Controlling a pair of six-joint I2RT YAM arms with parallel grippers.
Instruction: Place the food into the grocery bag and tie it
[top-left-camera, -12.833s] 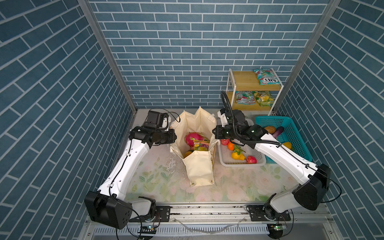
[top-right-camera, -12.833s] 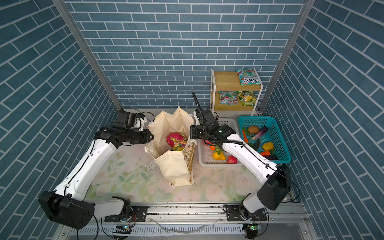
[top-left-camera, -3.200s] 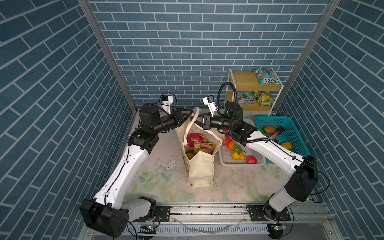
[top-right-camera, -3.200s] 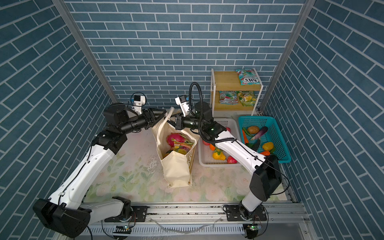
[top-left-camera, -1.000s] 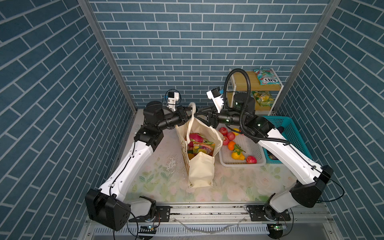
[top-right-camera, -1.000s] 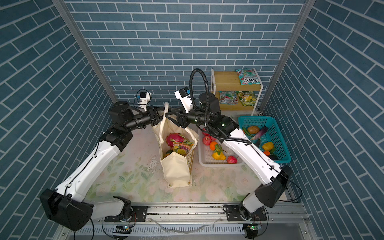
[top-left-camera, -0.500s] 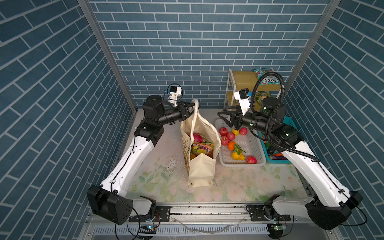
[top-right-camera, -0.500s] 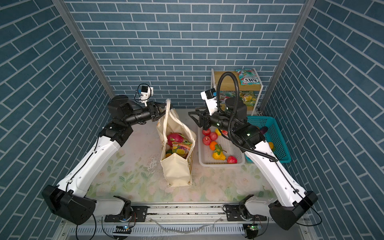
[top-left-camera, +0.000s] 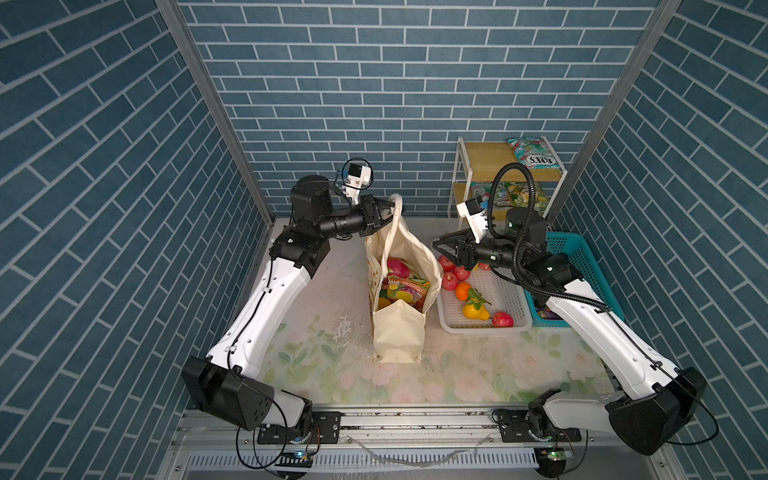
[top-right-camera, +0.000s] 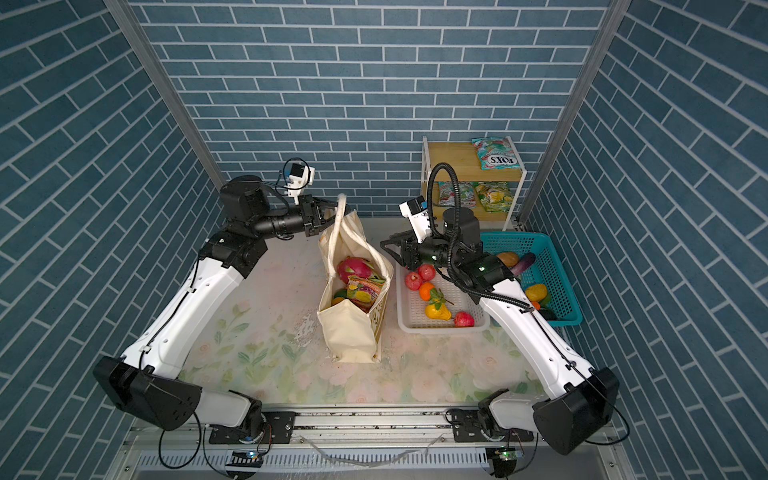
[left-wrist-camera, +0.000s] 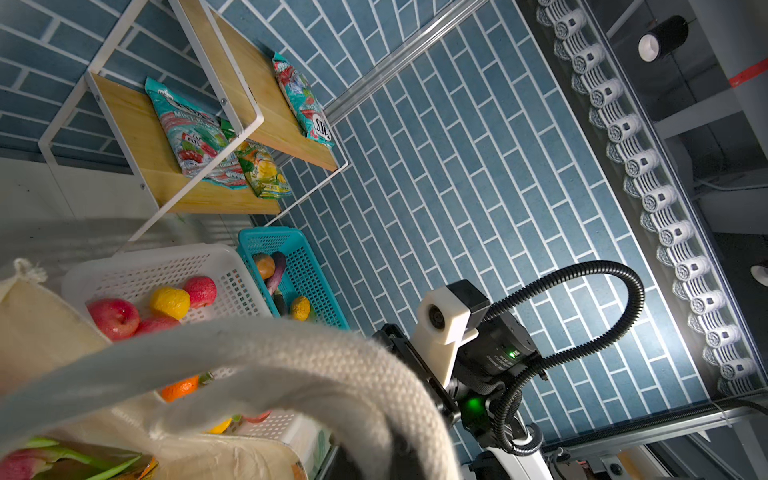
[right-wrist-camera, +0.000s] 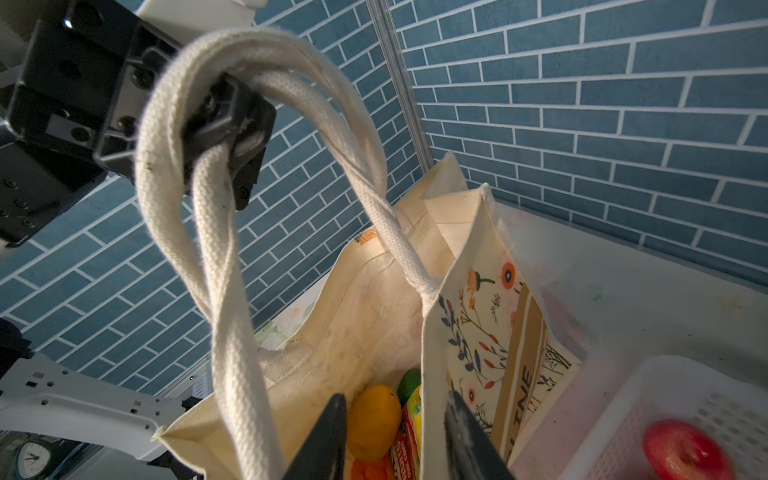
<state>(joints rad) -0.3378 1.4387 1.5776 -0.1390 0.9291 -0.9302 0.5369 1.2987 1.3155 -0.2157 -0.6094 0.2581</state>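
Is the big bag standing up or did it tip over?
Standing up. The grocery bag sits upright on the table, and the left pincer holds its handles above it.

Bright even light, glaring lamp strip (left-wrist-camera: 665, 235), blurry rope handle (left-wrist-camera: 291, 365)

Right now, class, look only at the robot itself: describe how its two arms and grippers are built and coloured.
The left arm and right arm have white shells with black joints and black bases. The left gripper and right gripper are black, each with a white camera block behind it. A ribbed black hose arches over the right arm.
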